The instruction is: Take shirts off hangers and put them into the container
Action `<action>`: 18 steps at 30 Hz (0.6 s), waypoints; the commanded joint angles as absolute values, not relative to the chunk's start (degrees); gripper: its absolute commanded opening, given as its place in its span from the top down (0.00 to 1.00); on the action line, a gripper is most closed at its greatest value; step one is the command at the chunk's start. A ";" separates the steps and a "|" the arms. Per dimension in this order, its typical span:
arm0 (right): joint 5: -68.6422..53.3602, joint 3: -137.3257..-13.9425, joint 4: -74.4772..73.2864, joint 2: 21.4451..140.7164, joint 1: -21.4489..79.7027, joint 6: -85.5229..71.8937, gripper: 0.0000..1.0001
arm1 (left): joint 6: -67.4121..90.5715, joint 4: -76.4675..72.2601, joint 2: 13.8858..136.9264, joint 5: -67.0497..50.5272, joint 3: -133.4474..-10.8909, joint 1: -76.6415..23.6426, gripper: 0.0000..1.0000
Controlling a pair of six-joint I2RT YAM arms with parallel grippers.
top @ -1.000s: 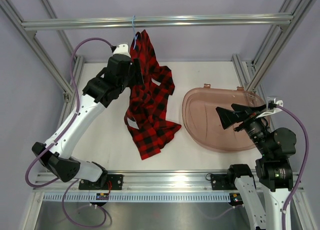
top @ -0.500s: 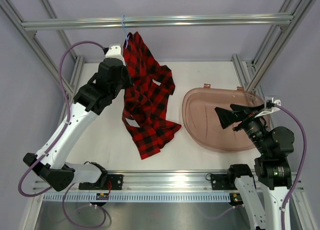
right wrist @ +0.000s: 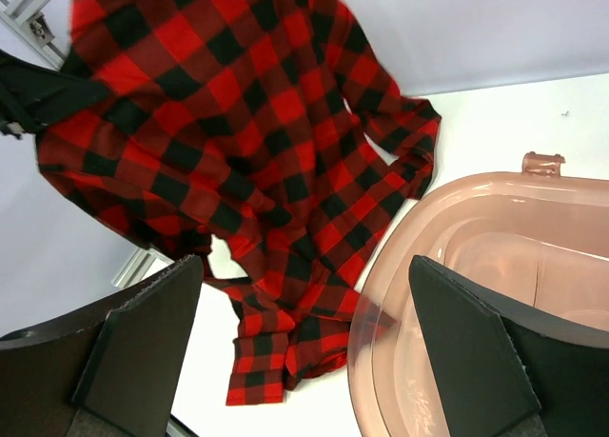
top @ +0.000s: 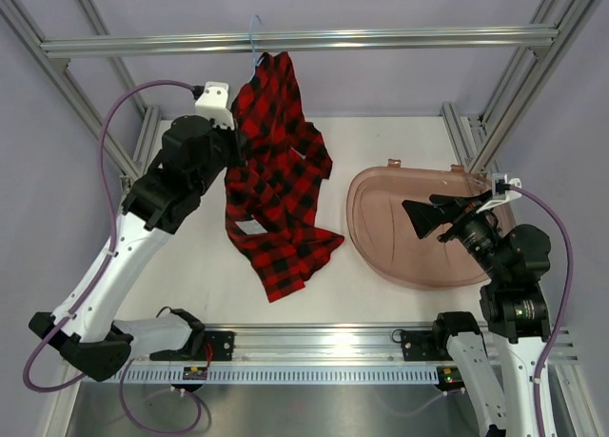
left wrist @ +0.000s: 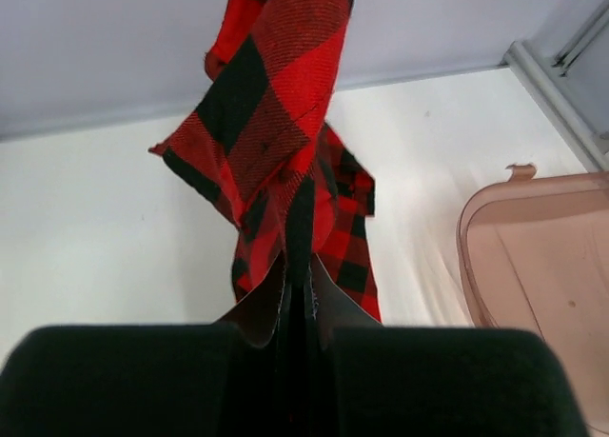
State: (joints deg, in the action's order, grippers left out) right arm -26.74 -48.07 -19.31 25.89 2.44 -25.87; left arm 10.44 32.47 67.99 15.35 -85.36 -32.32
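The red-and-black plaid shirt [top: 278,185] hangs from a thin light-blue hanger [top: 254,39] lifted off the top frame bar, and its lower end trails on the white table. My left gripper [top: 238,144] is at the shirt's upper left edge, shut on a fold of the cloth. In the left wrist view the fingers [left wrist: 297,287] pinch the plaid shirt [left wrist: 285,104], which rises away from them. My right gripper [top: 425,215] hovers open over the pinkish container [top: 355,208] with nothing in it. In the right wrist view the gripper [right wrist: 304,266] frames both shirt [right wrist: 219,104] and container [right wrist: 495,256].
Aluminium frame bars cross the top [top: 381,40] and run down both sides [top: 495,123]. The container's small tab handle [top: 392,163] points to the back. A purple cable [top: 114,123] loops off the left arm.
My left gripper has shut on the shirt's edge and drawn left and upward with it. The hanger rose off the bar. The right arm has barely shifted.
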 commanded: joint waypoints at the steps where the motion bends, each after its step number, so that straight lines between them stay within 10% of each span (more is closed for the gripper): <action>1: -28.39 -48.34 -16.52 26.63 2.11 -25.58 0.01 | 4.04 20.57 63.55 11.34 -88.50 -32.43 1.00; 18: -40.51 -57.03 -17.12 38.38 2.46 -28.12 0.08 | 19.68 33.31 51.17 -16.16 -72.97 -32.70 1.00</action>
State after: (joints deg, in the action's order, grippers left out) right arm -34.87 -51.66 -17.39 32.88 2.42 -26.87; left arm 13.30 33.93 54.61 -5.04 -76.53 -32.40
